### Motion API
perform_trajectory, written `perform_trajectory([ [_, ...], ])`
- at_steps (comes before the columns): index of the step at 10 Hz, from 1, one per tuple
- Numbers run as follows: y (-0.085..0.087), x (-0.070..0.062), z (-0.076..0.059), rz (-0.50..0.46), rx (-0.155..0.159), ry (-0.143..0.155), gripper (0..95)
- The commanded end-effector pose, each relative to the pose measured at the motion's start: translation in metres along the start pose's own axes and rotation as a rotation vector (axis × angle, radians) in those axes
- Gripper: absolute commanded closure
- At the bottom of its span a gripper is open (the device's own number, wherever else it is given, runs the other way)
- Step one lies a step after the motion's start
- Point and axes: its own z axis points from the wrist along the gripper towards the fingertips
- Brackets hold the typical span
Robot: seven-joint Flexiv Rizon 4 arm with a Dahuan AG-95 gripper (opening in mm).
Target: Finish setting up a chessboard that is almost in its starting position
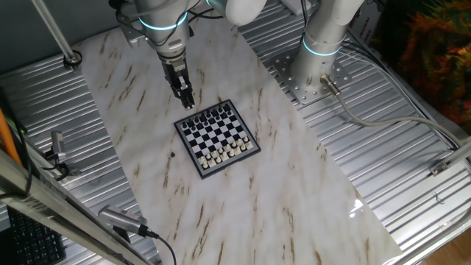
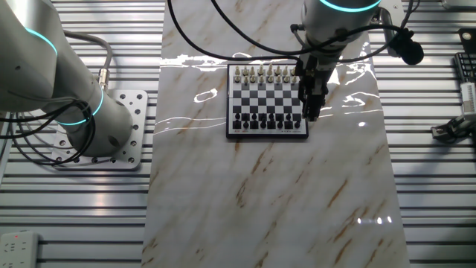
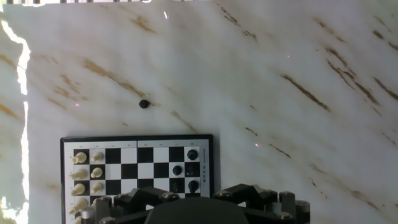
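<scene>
On the marbled desk [image 1: 287,199] we see the chessboard [image 1: 216,138] lying flat near the middle, its dark pieces lined along one edge and its pale pieces along the opposite edge. Off the board, a single small dark piece [image 3: 143,104] sits alone on the desk, apart from the board's border. Just beside the dark-piece edge of the board we find the claw [image 1: 188,104], pointing down at the corner there. From the other fixed view the claw [image 2: 311,112] overlaps the board's right side near the dark row. We cannot tell how far its jaws stand apart, but we see that they hold nothing. Beyond the desk we see a second arm's pale base [image 1: 324,51] bolted to the ribbed metal.
</scene>
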Motion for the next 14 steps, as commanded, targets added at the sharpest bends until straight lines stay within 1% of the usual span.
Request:
perform_trajectory([
  [1,0.0002,0.0002,-0.0007,0.169,0.028,-0.099,95.0],
  [2,0.0004,0.0004,-0.0018,0.175,0.02,-0.099,95.0],
  [6,0.0002,0.0013,-0.004,0.174,0.03,-0.099,95.0],
  [14,0.0002,0.0012,-0.0041,0.17,0.022,-0.098,95.0],
])
